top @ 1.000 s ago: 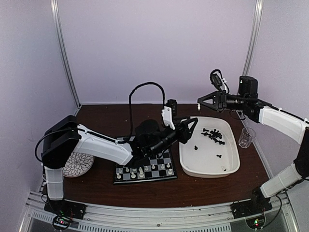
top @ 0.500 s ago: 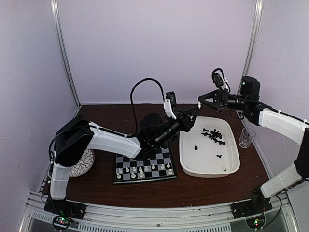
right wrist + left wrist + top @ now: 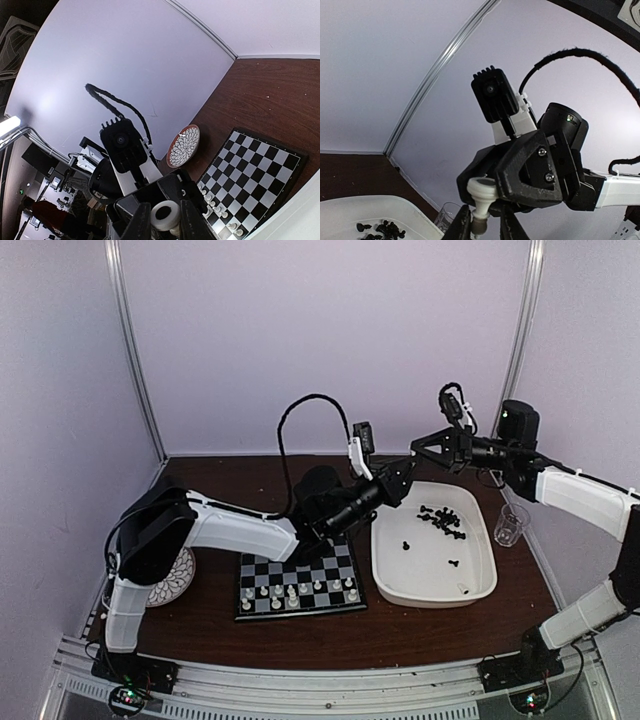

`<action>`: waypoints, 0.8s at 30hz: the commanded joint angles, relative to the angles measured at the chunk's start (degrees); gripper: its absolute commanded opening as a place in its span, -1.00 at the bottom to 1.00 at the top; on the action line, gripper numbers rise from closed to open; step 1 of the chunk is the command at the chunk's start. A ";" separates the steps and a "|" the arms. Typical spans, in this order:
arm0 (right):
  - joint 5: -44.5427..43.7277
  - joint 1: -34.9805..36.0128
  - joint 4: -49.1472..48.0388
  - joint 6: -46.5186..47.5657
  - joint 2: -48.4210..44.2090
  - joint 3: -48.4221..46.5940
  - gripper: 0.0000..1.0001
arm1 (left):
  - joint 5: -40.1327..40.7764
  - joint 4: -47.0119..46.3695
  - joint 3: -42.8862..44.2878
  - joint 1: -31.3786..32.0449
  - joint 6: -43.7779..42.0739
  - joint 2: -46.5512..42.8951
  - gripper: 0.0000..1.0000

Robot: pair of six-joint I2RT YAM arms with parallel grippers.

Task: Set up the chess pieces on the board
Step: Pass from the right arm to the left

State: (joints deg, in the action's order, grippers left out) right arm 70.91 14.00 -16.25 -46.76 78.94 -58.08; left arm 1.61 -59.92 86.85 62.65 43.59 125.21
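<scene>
Meeting in mid-air above the tray's [image 3: 478, 590] far left corner, centre of the top view, my grippers share one white piece [image 3: 481, 192]. My right gripper [image 3: 165, 214] pinches its wide end; my left gripper [image 3: 485, 216] brackets the stem, fingers [image 3: 462, 225] narrowly apart, and I cannot tell whether they press it. The tray holds black pieces [image 3: 440, 517], most bunched upper right. White pieces [image 3: 300, 590] line the board's [image 3: 300, 568] near rows, lower centre. A clear cup [image 3: 511, 525] stands right of the tray.
</scene>
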 commanded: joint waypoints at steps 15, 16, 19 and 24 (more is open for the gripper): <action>0.80 -0.91 -0.23 1.92 -2.45 0.86 -0.60 | -4.39 0.30 0.00 -1.19 0.60 -0.81 -0.94; 0.81 -1.22 0.27 2.69 -2.53 0.94 -0.57 | -4.75 1.09 -1.15 -1.40 0.61 -1.85 -0.95; 1.27 -2.39 1.60 4.87 -2.73 0.98 -0.38 | -6.66 5.88 -4.22 -2.52 0.93 -5.44 -0.96; 2.61 -6.13 11.86 13.43 -3.12 -1.87 -0.12 | -13.09 22.09 -8.49 -5.05 2.11 -13.17 -1.00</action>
State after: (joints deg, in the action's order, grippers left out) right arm 71.85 10.72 -12.10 -41.67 77.84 -57.21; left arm -5.48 -50.06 80.66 60.07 44.91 119.35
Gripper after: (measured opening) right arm 0.420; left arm 0.087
